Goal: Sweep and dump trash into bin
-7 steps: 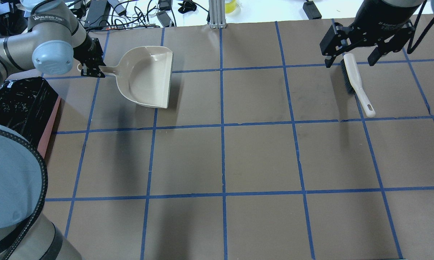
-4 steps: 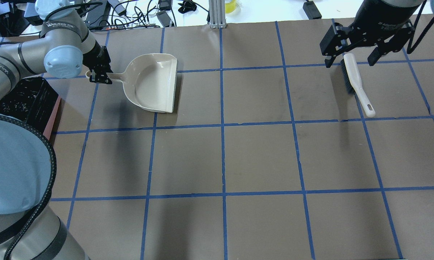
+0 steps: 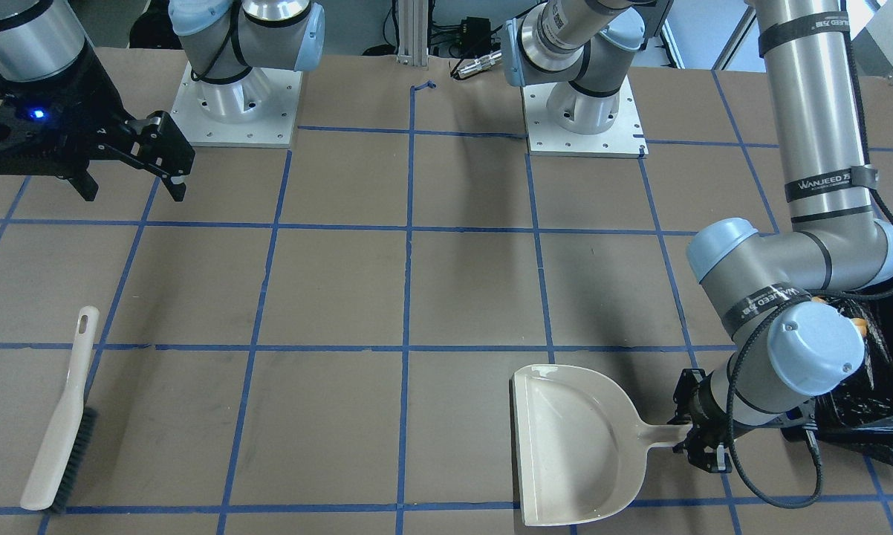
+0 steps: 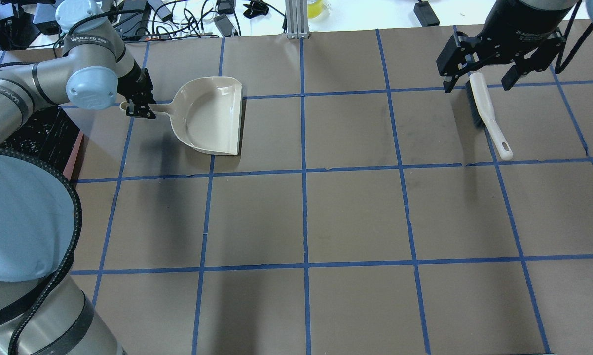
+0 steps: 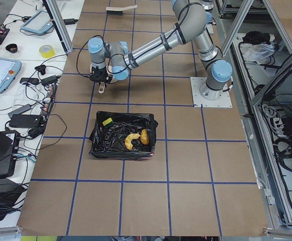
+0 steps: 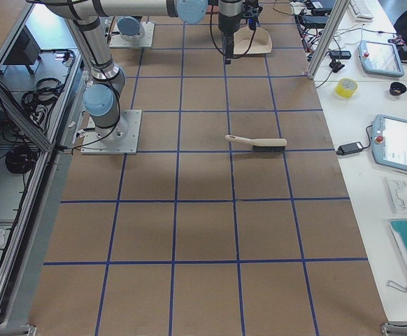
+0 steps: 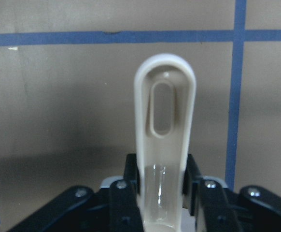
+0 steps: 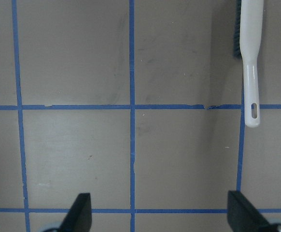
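The left gripper (image 4: 138,107) is pinching the smooth beige plastic dustpan (image 4: 208,117) by its slim, looped handle. Over the last second it has been carrying the pan away from the bin (image 5: 122,153) and levelling it toward the matte brown table (image 4: 355,217), so the dumping is looking finished. The trash is lying on the bin's crinkled glossy black liner: a golden oval lump (image 5: 145,136), a pale crescent (image 5: 131,141) and a small yellow block (image 5: 107,122). The right gripper (image 8: 160,212) is hanging spread wide and empty, raised near the dark-bristled brush (image 8: 251,63).
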